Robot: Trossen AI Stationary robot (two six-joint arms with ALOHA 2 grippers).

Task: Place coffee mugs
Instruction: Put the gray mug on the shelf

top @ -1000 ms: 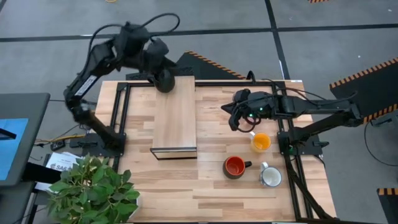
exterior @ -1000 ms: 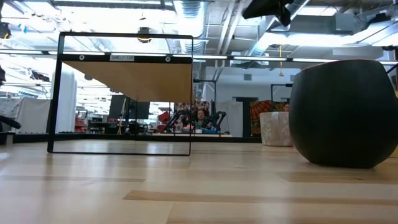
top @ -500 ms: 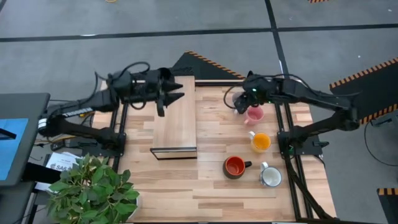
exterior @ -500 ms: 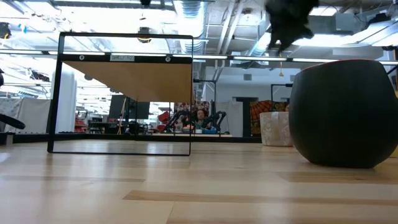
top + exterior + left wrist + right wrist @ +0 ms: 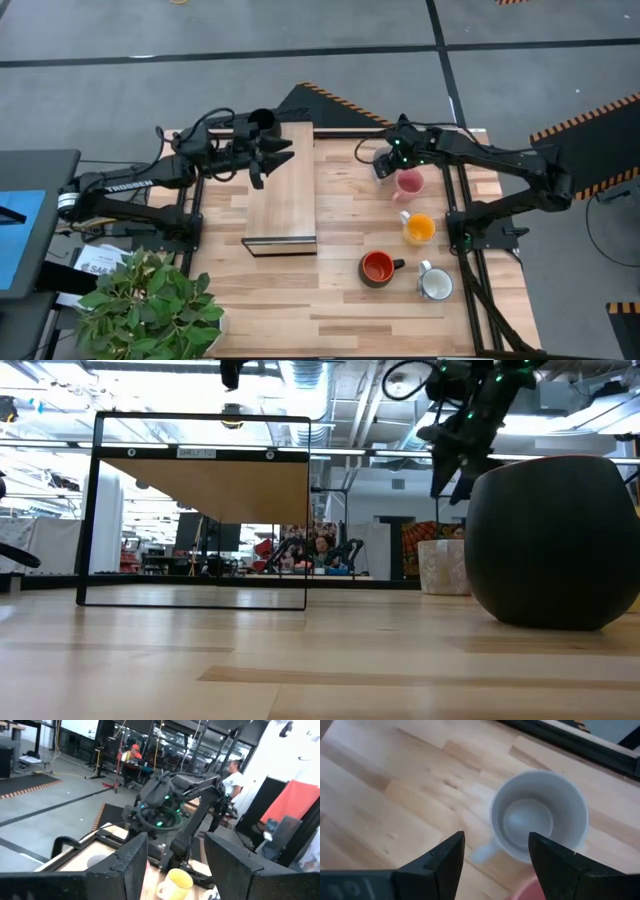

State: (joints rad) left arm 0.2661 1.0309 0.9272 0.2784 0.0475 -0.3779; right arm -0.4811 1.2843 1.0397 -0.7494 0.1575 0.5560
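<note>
My right gripper (image 5: 383,166) hangs open over the pale grey mug (image 5: 540,817), which stands upright near the table's far edge. Its fingers are apart above the mug's handle side. The pink mug (image 5: 408,183) stands right beside the grey one. The orange-yellow mug (image 5: 419,228), the red-orange mug (image 5: 377,267) and the white mug (image 5: 436,285) follow toward the near edge. A black mug (image 5: 262,122) stands at the far left corner of the wooden shelf (image 5: 283,195). My left gripper (image 5: 283,150) is open just near of it, with nothing between its fingers.
The shelf's black frame (image 5: 195,510) stands mid-table. A potted plant (image 5: 150,305) sits at the near left corner. Bare tabletop lies between the shelf and the row of mugs. People show in the room beyond the table.
My right gripper has gone from beside the orange-yellow mug toward the far edge and come down over the grey mug. The pink mug now shows beside it. My left arm has dropped from a raised pose, and its gripper has drawn a little toward the near edge, away from the black mug.
</note>
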